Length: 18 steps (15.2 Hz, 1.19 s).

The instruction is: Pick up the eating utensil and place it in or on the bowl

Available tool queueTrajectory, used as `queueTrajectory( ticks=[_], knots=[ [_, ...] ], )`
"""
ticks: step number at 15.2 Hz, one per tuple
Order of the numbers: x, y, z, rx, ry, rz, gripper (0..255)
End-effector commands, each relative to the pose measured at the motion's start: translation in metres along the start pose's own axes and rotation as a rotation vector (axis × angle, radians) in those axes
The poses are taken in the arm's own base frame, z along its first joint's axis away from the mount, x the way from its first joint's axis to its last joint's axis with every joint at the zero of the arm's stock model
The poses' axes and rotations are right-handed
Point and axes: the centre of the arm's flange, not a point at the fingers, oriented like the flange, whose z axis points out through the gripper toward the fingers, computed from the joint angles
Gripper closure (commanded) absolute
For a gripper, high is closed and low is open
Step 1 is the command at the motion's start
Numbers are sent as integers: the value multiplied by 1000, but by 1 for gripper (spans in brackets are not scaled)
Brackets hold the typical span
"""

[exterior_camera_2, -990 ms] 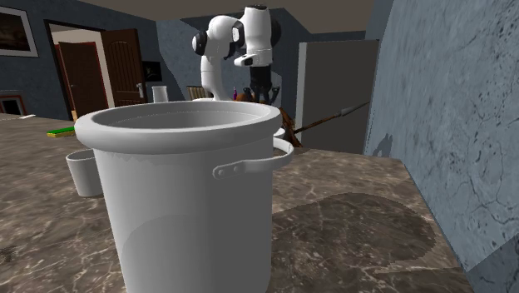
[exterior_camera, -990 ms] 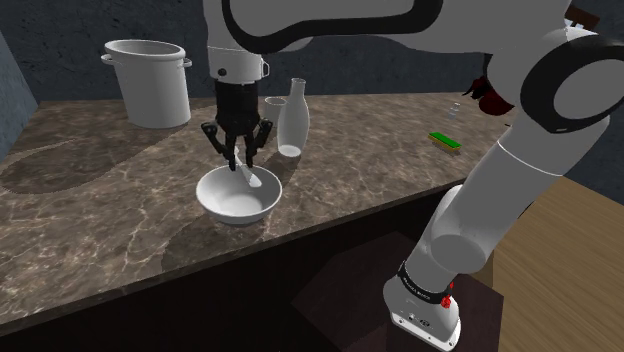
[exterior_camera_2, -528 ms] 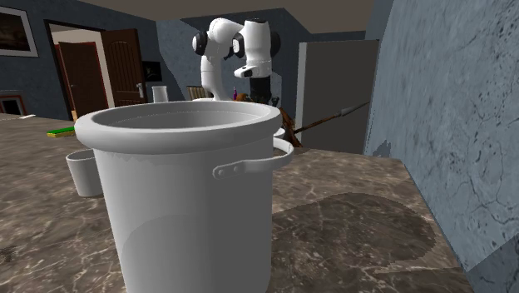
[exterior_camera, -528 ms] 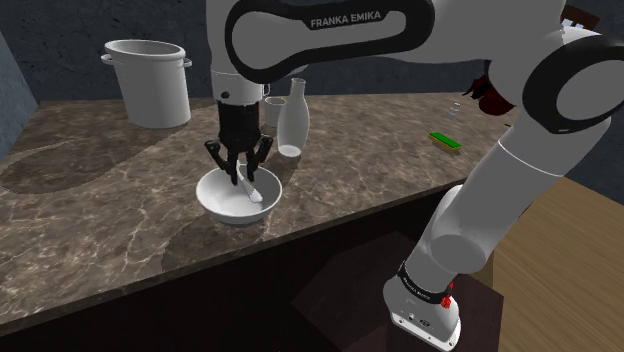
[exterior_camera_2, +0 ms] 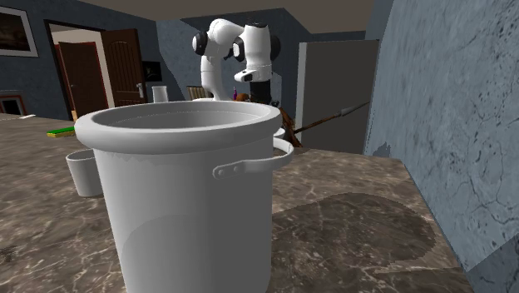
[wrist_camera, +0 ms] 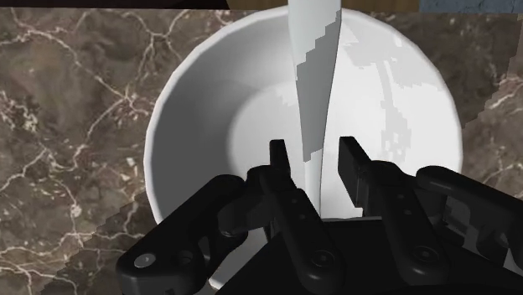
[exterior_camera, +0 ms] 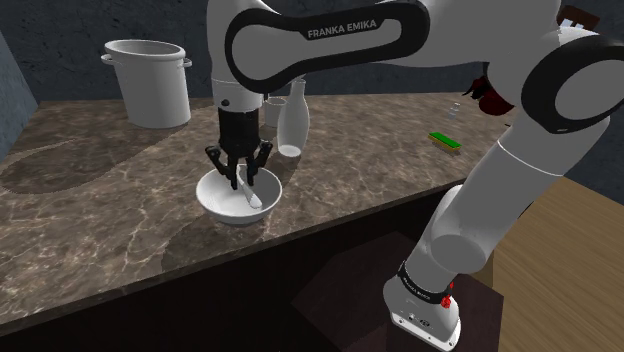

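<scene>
OPERATOR: Down a notch since 1 second ago: my black two-finger claw [exterior_camera: 239, 178] was above the round white bowl [exterior_camera: 222, 213], and its tips are now at the bowl's mouth. The long white utensil [wrist_camera: 312, 84] went down with it.

DESK: Is the claw gripping it?

OPERATOR: No. On the wrist view I see the 2 fingers [wrist_camera: 281, 168] standing apart, with the utensil's narrow handle between them and a gap on each side.

DESK: And where is the utensil itself?

OPERATOR: Slanted down into the bowl. Its broad end sits low inside, toward the rim on the shoulder view's right. I cannot tell whether it touches the bowl.

DESK: Where's the bowl?

OPERATOR: On the dark marbled countertop [exterior_camera: 100, 230], about midway along and nearer the front edge than the back edge. A tall white bottle [exterior_camera: 292, 120] stands upright just behind it. A big white pot with 2 handles [exterior_camera: 150, 85] stands by the back edge, toward the shoulder view's left and well apart from the bowl. A small flat green thing [exterior_camera: 445, 141] lies near the countertop's end on that view's right. On the second exterior view, my white arm [exterior_camera_2: 212, 50] rises behind the pot.
</scene>
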Motion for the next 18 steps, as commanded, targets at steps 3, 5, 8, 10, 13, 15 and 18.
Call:
queueTrajectory(
  ticks=[3,5,8,10,13,15,18],
  knots=[
    [1,1,1,0,0,1,0],
    [1,1,1,0,0,1,0],
    [1,0,-12,0,0,1,0],
    [1,0,-39,0,0,1,0],
    [1,0,-49,0,0,1,0],
    [1,0,-49,0,0,1,0],
    [1,0,-49,0,0,1,0]
  ],
)
